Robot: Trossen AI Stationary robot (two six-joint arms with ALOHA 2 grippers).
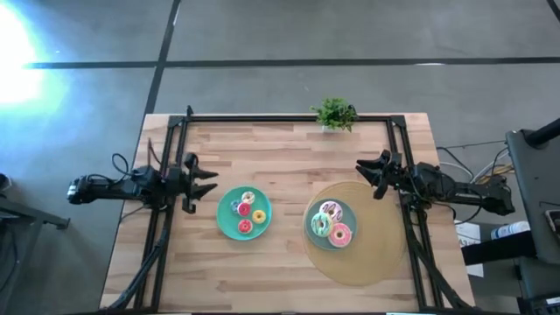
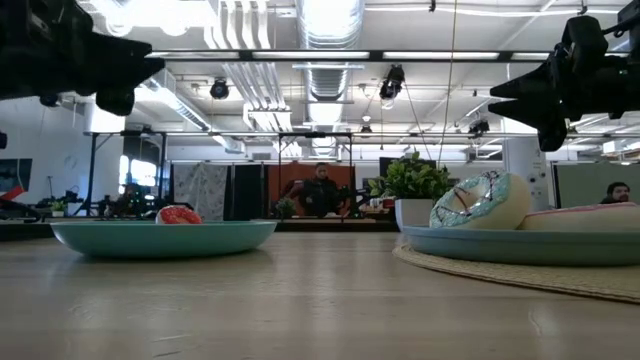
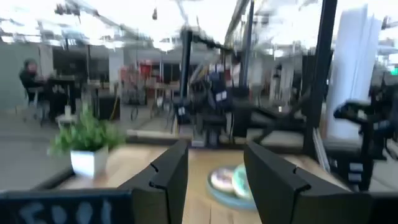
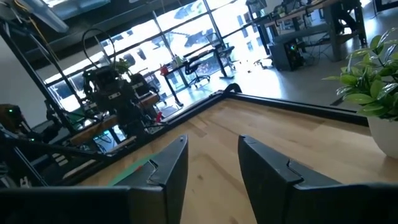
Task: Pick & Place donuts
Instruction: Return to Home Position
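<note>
Pale wooden surface (image 1: pixel 280 271) carries two plates. Five small donuts (image 1: pixel 245 226) sit on the teal plate (image 1: pixel 222 219) left of centre. Three larger donuts (image 1: pixel 340 234) crowd the light blue plate (image 1: pixel 308 224), which rests on a round woven mat (image 1: pixel 372 254). A potted plant (image 1: pixel 334 114) stands at the far edge, well apart from both. The low view shows just one red donut (image 2: pixel 178 214) over the teal rim, with people in the room beyond. The left claw (image 1: pixel 206 182), fingers spread and empty, hovers just beside the teal plate. The right claw (image 1: pixel 373 176), likewise released, hangs over the mat's far edge, apart from its plate.
</note>
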